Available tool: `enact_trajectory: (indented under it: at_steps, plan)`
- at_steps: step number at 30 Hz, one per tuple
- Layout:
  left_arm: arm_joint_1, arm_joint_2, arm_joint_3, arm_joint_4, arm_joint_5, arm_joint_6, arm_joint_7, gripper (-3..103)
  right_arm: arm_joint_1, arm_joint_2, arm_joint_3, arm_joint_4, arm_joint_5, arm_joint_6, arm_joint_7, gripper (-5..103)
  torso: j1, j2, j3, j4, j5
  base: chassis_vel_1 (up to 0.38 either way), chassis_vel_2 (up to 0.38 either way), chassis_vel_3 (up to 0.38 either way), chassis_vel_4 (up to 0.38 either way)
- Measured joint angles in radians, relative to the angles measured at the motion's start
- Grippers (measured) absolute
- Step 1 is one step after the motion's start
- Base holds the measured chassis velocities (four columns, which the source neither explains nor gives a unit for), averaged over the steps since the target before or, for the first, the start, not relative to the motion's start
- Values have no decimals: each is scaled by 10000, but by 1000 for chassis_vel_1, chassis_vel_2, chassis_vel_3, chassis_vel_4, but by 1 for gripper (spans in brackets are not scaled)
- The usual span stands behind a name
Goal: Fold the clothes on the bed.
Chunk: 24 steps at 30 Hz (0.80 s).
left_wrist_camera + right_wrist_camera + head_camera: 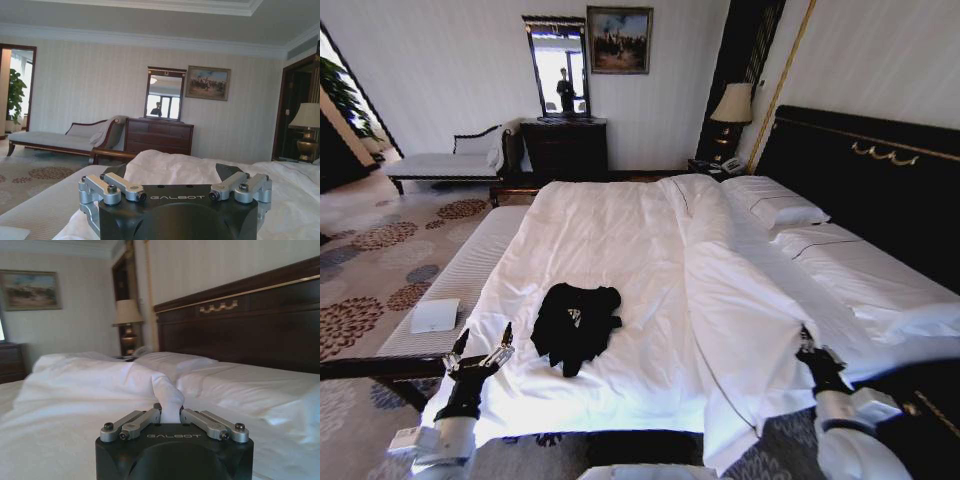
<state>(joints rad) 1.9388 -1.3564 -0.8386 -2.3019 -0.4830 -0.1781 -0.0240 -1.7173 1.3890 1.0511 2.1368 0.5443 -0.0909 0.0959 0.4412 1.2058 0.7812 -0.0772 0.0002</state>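
The clothes [575, 325] are a single black T-shirt, crumpled in a heap on the white duvet near the foot of the bed [620, 230]. My left gripper [482, 345] stands open just left of the heap, at the bed's corner, with nothing between its fingers; its spread links [175, 189] face the far wall. My right gripper [807, 345] is at the near side of the bed, toward the headboard, far from the shirt. In the right wrist view it [167, 412] is shut on a pinched fold of the white duvet [167, 392].
A pale striped bench [470, 265] runs along the bed's left side with a small white box [435, 315] on it. Pillows [775, 205] and the dark headboard [880, 180] lie to the right. A chaise [450, 160], dresser [565, 148] and lamp [733, 105] line the far wall.
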Motion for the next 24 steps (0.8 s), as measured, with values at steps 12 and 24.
enact_trajectory:
  at_steps: [12, 24]
  plan:
    - [80, 13, -162, 58, -136, -44, -18, 100, 892, -408, 2164, -2057, 419, -133, 437, 1, 0, 0, -1, 0, -1, 0, 0, 0, 0]
    - [18, 10, -147, 92, -157, -44, -50, 100, 1438, -723, 2728, -3918, 677, 249, 674, 1, 0, 0, -1, 1, 0, 0, 0, 0, 0]
